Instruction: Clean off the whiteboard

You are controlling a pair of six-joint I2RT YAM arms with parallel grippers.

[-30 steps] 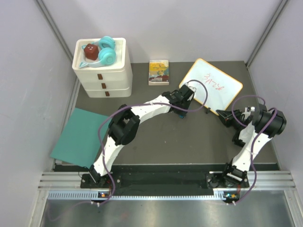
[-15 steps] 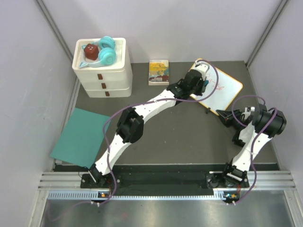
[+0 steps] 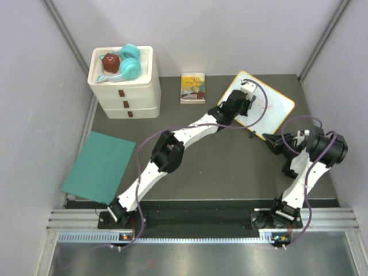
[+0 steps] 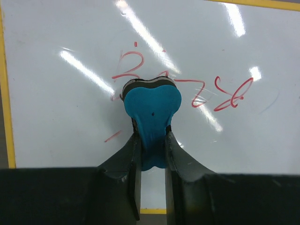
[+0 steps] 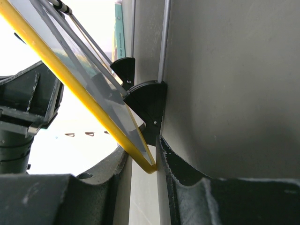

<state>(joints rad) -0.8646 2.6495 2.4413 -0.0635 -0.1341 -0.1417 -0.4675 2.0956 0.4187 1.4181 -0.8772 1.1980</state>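
Observation:
The whiteboard (image 3: 277,110), white with a yellow frame, stands tilted at the back right of the table. Red scribbles (image 4: 220,91) still mark its face (image 4: 70,117). My left gripper (image 3: 248,98) reaches over the board's upper left part and is shut on a blue eraser (image 4: 152,105), whose head presses against the scribbles; the jaws (image 4: 152,145) pinch its lower stem. My right gripper (image 3: 273,141) is at the board's near corner, shut on the yellow frame (image 5: 93,105), which sits between its fingers (image 5: 143,161). A black foot (image 5: 147,101) of the board shows just beyond.
A white drawer unit (image 3: 125,86) stands at the back left with teal headphones (image 3: 129,60) and a dark red object (image 3: 110,61) on top. A small picture book (image 3: 192,87) lies left of the board. A teal sheet (image 3: 98,167) lies at the near left. Walls close in both sides.
My left arm has stretched up and to the right, carrying the eraser from the board's lower left edge onto its face over the scribbles. The right arm has not moved.

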